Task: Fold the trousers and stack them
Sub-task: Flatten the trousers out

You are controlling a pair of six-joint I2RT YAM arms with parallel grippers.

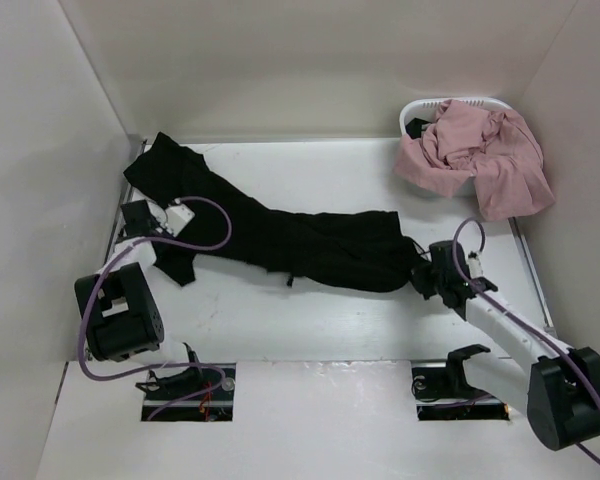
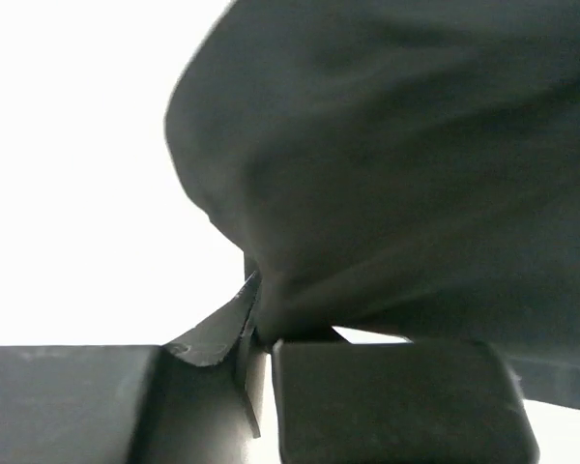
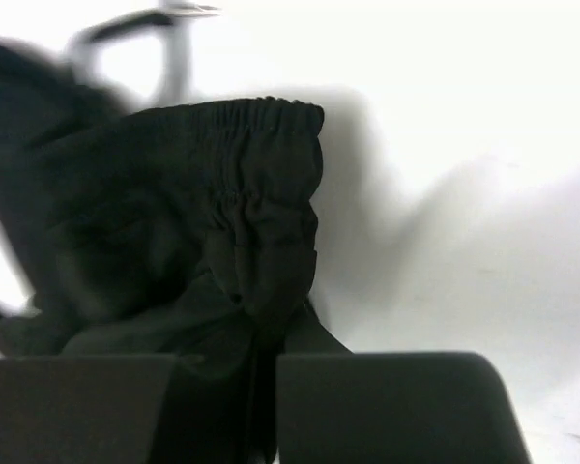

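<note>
Black trousers (image 1: 300, 240) lie stretched across the white table from far left to right of centre. My left gripper (image 1: 167, 243) is shut on the leg end at the left; in the left wrist view the black cloth (image 2: 406, 164) is pinched between the jaws. My right gripper (image 1: 424, 268) is shut on the waistband end at the right; the right wrist view shows the gathered elastic waistband (image 3: 261, 193) running into the closed jaws.
A white basket (image 1: 450, 110) at the back right holds crumpled pink trousers (image 1: 480, 155) that hang over its rim. White walls close in the table on the left, back and right. Purple cables loop by the left arm (image 1: 215, 225).
</note>
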